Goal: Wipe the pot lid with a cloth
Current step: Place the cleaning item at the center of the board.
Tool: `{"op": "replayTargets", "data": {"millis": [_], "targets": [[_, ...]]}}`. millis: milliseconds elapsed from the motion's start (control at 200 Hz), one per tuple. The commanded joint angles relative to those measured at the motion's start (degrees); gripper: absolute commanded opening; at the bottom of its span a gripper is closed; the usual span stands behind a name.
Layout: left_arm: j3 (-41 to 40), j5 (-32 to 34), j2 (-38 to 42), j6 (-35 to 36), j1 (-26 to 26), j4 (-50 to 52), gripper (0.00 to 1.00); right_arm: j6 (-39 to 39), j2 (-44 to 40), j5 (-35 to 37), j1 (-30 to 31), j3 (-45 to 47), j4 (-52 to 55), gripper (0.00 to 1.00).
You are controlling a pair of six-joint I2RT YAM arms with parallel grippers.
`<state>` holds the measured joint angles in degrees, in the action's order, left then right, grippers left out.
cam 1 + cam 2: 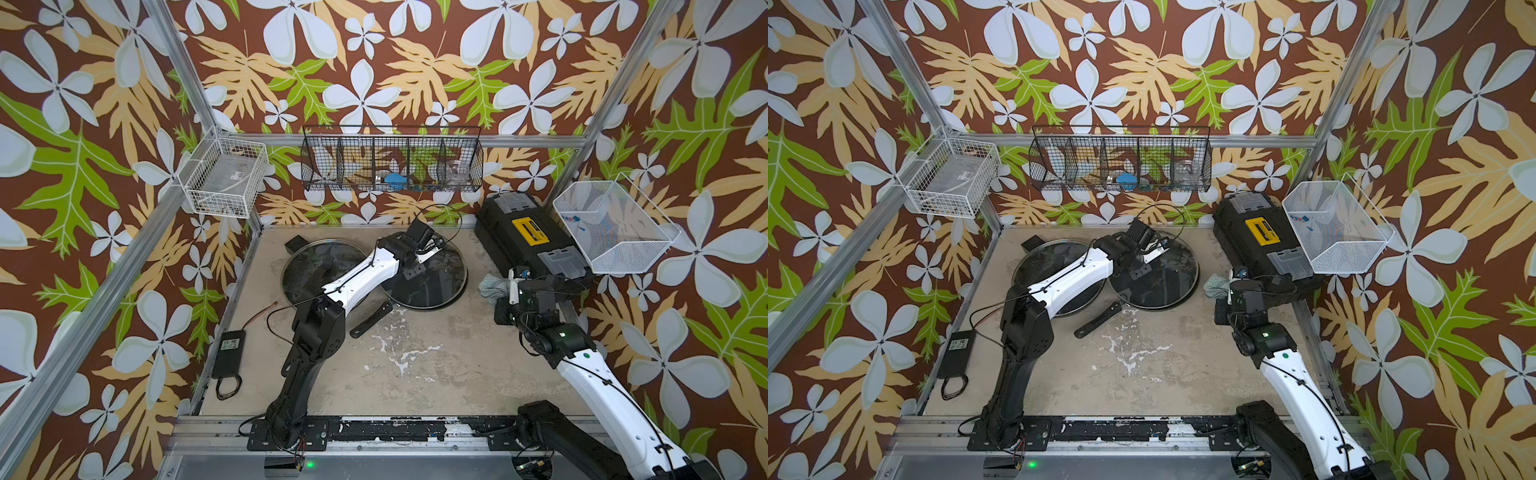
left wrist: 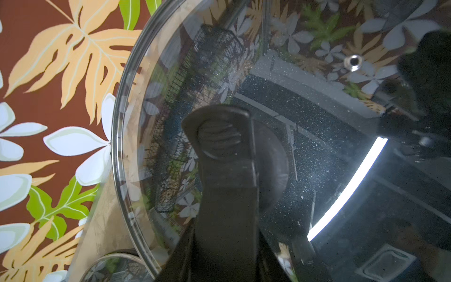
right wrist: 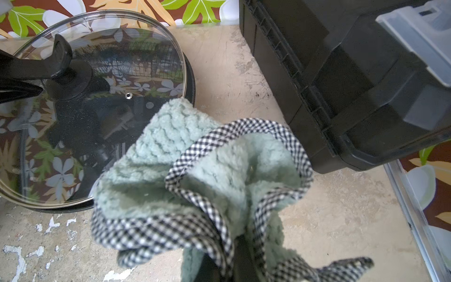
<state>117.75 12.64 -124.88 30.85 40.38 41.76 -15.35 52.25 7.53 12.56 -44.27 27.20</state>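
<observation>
The left gripper (image 1: 433,248) was clamped on the black handle (image 2: 225,146) of the glass lid (image 1: 442,286), which lay on a dark pan (image 3: 191,83) near the back of the table (image 1: 415,374). The right gripper (image 3: 234,263) pinched the bunched teal cloth (image 3: 170,158) just beside that lid's rim, close to the black toolbox (image 1: 523,237).

The left arm (image 1: 361,274) is seen rising from its base at the near edge, bent sharply at the elbow, with the white forearm stretched toward the far side; the left gripper (image 1: 436,248) is closed on the lid handle (image 2: 224,151). The right arm (image 1: 590,382) is extended from the near right corner (white forearm, black wrist), and the right gripper (image 1: 509,291) is closed on the bunched cloth (image 3: 195,171)
</observation>
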Motion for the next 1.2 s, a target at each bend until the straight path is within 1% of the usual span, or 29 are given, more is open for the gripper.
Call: {"op": "replayTargets", "data": {"millis": [0,215,365,530,656,721,836,961,1091,1196], "targets": [[0.98,0.56,-0.34,2.71,0.39,-3.96,0.0,1.27,0.36,0.65,0.0,-0.51,-0.09,0.0],[1.42,0.28,-1.98,6.0,1.02,-3.86,0.0,2.58,0.75,0.86,-0.08,-0.71,-0.29,0.0],[1.34,0.85,-2.42,6.15,1.23,-3.53,0.0,3.23,1.18,1.21,-0.37,-0.6,-0.44,0.0],[1.2,-0.02,-2.18,6.06,1.24,-2.88,0.0,-1.57,3.39,1.31,-1.68,0.25,-1.47,0.0],[2.7,-2.78,-2.11,5.89,1.28,-0.72,0.0,-7.34,7.69,-3.0,-4.31,1.67,-4.15,0.0],[3.37,-4.19,-1.79,5.98,1.24,0.33,0.0,-8.65,10.3,-3.52,-4.77,2.42,-5.96,0.0],[4.91,-6.55,-1.59,6.06,1.27,2.36,0.0,-8.9,14.44,-3.49,-4.95,3.42,-8.83,0.0],[5.21,-7.26,-1.43,6.33,1.2,3.13,0.0,-8.7,18.09,-3.83,-4.97,4.34,-10.79,0.0],[4.05,-7.11,-1.48,6.81,1.19,3.2,0.0,-9.33,21.01,-3.8,-4.96,5.1,-11.68,0.0],[3.46,-6.04,-1.52,7.21,1.12,3.66,0.0,-9.52,21.82,-2.9,-4.95,5.72,-12.1,0.0]]}}
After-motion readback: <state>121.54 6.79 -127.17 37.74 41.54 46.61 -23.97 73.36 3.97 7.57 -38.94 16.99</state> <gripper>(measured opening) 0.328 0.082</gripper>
